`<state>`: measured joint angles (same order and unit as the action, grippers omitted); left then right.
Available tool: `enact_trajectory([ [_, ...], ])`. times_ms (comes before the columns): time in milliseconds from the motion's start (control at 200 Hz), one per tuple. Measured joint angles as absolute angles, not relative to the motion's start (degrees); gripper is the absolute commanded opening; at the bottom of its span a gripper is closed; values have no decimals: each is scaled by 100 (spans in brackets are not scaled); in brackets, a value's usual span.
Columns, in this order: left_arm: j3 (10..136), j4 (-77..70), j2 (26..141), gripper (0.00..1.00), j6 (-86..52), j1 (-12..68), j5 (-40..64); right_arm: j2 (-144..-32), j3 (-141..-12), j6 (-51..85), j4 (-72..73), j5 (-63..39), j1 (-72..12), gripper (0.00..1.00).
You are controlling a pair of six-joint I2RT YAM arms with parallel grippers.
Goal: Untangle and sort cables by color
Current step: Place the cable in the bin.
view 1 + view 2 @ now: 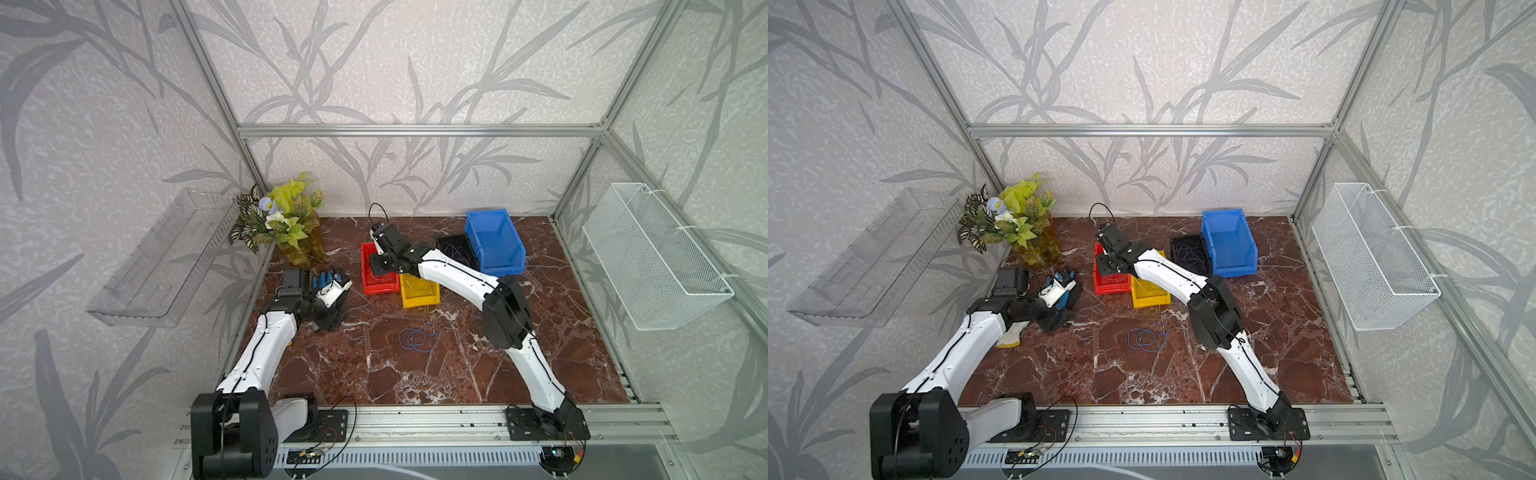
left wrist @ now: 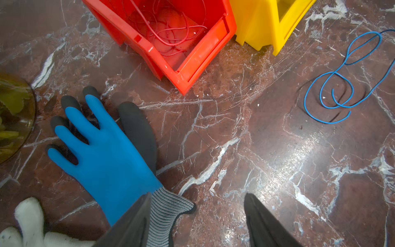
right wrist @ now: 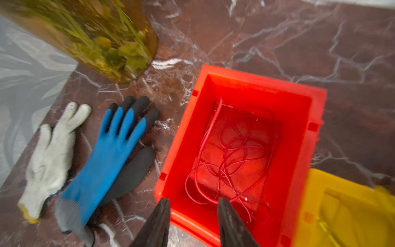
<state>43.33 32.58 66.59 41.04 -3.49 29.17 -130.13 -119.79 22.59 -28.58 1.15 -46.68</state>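
Red cables [image 3: 235, 154] lie in the red bin [image 3: 267, 83]; right pincer [image 3: 193, 200] above gapes empty (left pincer [image 2: 197, 194] wide too), loops could snag it.

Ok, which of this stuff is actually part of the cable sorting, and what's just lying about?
Job:
blue cable loose on the table
red cables in the red bin
purple cables in the black bin
yellow bin
blue bin

Lying about:
blue glove, dark glove under it, white glove
vase of flowers
clear shelf
wire basket
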Motion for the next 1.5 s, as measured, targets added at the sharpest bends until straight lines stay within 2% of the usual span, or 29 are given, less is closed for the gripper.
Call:
enact_trajectory([
  [140, 4333, 3258, 6659, 71, 4185, -349, 3076, -12003, -11417, 2110, -2803, 217, -4624, 47],
  [295, 4333, 3249, 6659, 71, 4250, -318, 3334, -11179, -10516, 2032, -2644, 274, -4309, 46],
  [475, 4333, 3214, 6665, 71, 4248, -248, 3461, -11657, -10418, 2034, -2674, 252, -3747, 46],
  [620, 4294, 3120, 6665, 71, 4246, -231, 3461, -12302, -10606, 2060, -2794, 309, -3688, 43],
  [680, 4259, 3114, 6665, 71, 4248, -231, 3463, -12540, -10735, 2078, -2860, 353, -3721, 36],
  [740, 4237, 3109, 6670, 71, 4246, -231, 3461, -12750, -10919, 2051, -2923, 423, -3741, 15],
  [840, 4217, 3089, 6676, 71, 4246, -231, 3461, -13021, -11310, 2021, -3085, 631, -3782, 0],
  [1005, 4211, 3076, 6681, 71, 4246, -231, 3459, -13010, -11268, 1994, -3264, 834, -3817, 0],
  [1240, 4209, 3074, 6696, 71, 4246, -231, 3459, -12525, -9832, 2099, -3052, 845, -3909, 0],
  [1335, 4185, 3037, 6696, 71, 4248, -228, 3459, -12545, -9817, 2137, -3057, 808, -3931, 18],
  [1499, 4115, 2991, 6696, 71, 4248, -224, 3457, -12481, -10106, 2132, -3122, 696, -3942, 31],
])
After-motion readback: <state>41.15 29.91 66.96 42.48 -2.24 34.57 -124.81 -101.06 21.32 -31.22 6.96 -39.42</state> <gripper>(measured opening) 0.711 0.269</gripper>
